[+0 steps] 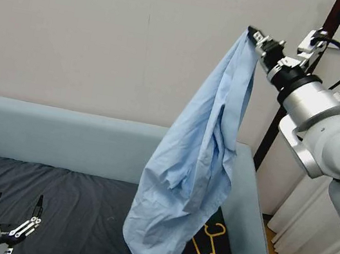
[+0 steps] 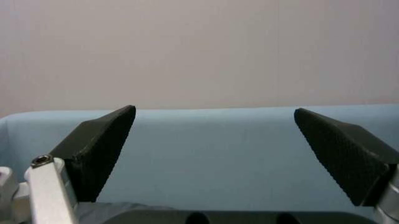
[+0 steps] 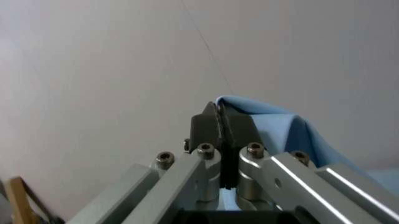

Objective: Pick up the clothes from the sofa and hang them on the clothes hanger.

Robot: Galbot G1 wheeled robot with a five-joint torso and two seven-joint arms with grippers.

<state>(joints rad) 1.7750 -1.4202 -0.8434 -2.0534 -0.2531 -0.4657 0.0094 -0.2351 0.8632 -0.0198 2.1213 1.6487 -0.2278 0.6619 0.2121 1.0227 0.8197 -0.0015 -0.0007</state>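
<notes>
1. Pale-blue garment point(image 1: 192, 170): hangs full length from the right gripper point(image 1: 256, 36), which is raised high near the wall. Its lower hem reaches the dark sofa seat point(image 1: 48, 191); whether it touches cannot be told.
2. Fingers point(image 3: 204, 126) of the right gripper: pressed together on a small fold at the cloth's upper edge.
3. Idle left gripper point(image 1: 17, 200): low over the sofa seat and well apart from the garment, fingers spread, holding nothing.
4. Yellow hanger point(image 1: 209, 251): lies on the sofa seat, partly behind the hem. A dark rack post point(image 1: 272, 134) stands just beyond the sofa arm.
5. Risks, as judged: the pinch takes little cloth, so the garment's weight or a swing could pull it free. The trailing hem could also snag the hanger.
</notes>
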